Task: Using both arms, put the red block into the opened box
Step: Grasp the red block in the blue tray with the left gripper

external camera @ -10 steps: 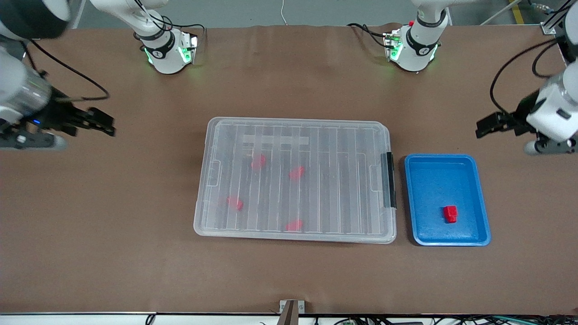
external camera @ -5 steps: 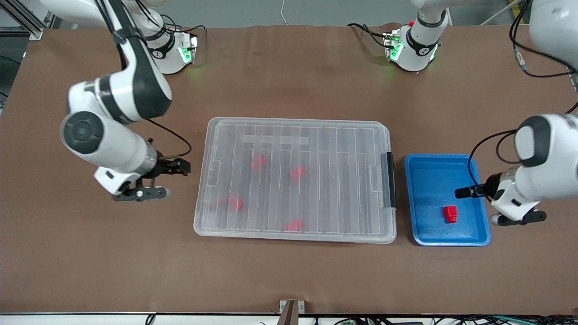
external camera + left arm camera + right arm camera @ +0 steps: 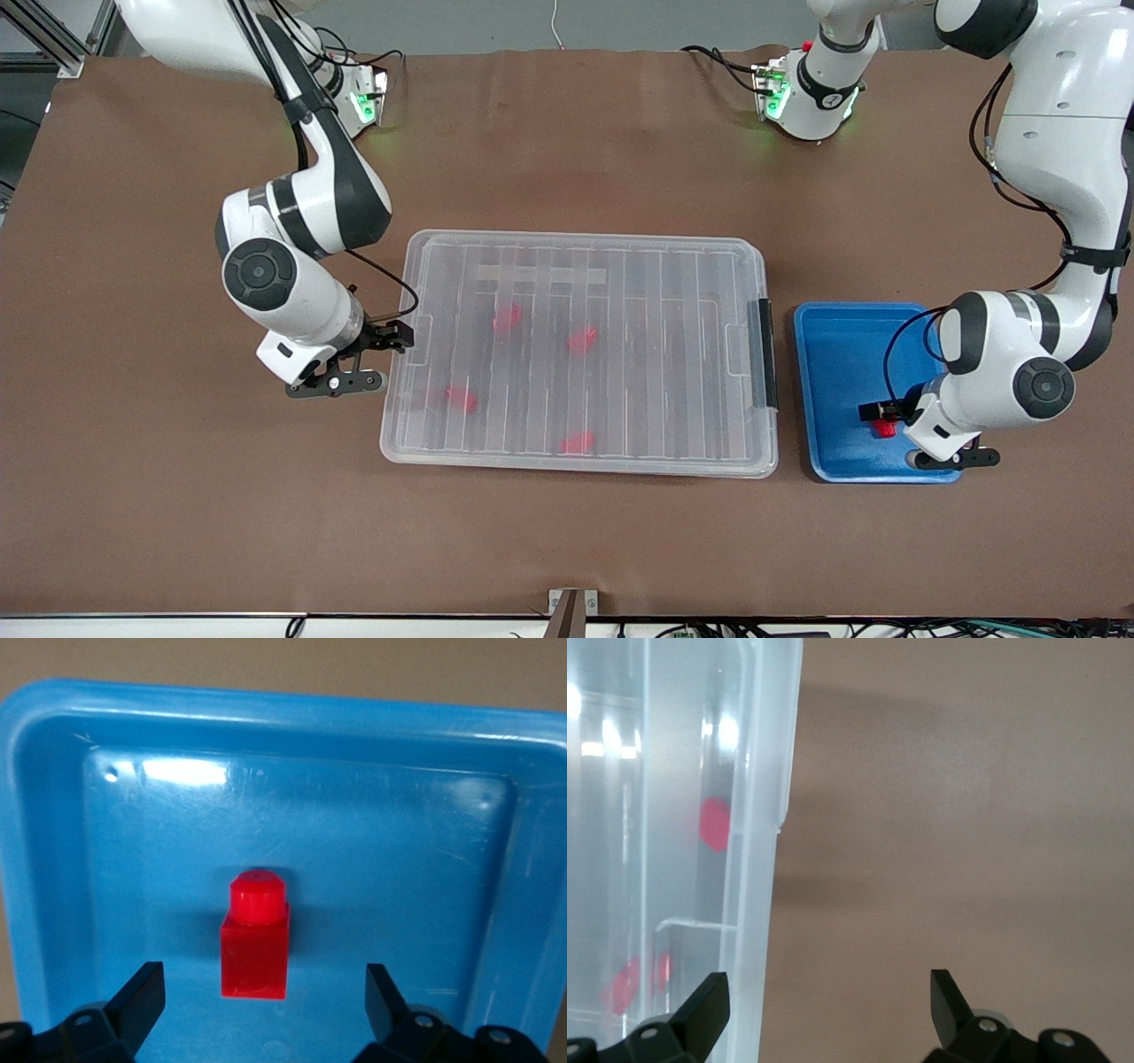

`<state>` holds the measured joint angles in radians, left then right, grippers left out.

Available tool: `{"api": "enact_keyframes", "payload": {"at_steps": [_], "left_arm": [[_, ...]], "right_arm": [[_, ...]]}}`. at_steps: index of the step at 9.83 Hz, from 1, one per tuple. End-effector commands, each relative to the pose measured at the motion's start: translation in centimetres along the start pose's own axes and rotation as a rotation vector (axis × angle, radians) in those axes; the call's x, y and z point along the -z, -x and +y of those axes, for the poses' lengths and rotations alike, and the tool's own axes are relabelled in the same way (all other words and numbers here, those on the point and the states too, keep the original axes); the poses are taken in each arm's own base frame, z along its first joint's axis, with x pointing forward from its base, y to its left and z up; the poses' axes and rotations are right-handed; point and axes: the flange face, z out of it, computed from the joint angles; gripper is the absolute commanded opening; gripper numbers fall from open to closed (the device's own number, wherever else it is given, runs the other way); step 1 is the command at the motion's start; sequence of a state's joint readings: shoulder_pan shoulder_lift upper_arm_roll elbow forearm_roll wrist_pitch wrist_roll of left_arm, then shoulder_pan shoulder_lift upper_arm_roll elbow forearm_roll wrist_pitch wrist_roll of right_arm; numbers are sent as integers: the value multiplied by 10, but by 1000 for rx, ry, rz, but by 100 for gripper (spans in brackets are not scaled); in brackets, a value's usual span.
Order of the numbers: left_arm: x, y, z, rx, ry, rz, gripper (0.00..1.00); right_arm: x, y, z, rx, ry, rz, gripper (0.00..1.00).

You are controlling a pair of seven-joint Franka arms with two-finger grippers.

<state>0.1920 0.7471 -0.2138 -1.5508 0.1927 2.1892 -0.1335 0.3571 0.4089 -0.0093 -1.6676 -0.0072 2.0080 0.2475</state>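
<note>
Left gripper (image 3: 879, 413) low over the blue tray (image 3: 833, 354) with jaws apart either side of the red block (image 3: 255, 939), right gripper (image 3: 396, 337) jaws spread at the box (image 3: 580, 257) edge toward the right arm's end, possibly straddling its rim.

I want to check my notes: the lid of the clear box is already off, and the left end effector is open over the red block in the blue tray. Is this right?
Not quite. The lid is on the clear box, as the front view shows, with red pieces seen dimly through it. The rest holds: the left end effector is open over the red block in the blue tray.
</note>
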Motion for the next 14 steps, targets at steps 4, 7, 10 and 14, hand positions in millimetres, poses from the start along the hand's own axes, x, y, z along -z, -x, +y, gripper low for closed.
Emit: {"api": "enact_keyframes", "payload": {"at_steps": [4, 7, 10, 14], "left_arm": [[-33, -3, 3, -15, -2, -2, 42], [-29, -4, 9, -20, -2, 10, 0], [19, -16, 12, -27, -11, 49, 0], [101, -6, 47, -60, -46, 57, 0]], "right_arm": [[-3, 2, 5, -1, 14, 35, 100], [-11, 0, 4, 17, 38, 39, 100], [-8, 0, 3, 15, 45, 40, 100], [0, 0, -8, -7, -19, 37, 100]]}}
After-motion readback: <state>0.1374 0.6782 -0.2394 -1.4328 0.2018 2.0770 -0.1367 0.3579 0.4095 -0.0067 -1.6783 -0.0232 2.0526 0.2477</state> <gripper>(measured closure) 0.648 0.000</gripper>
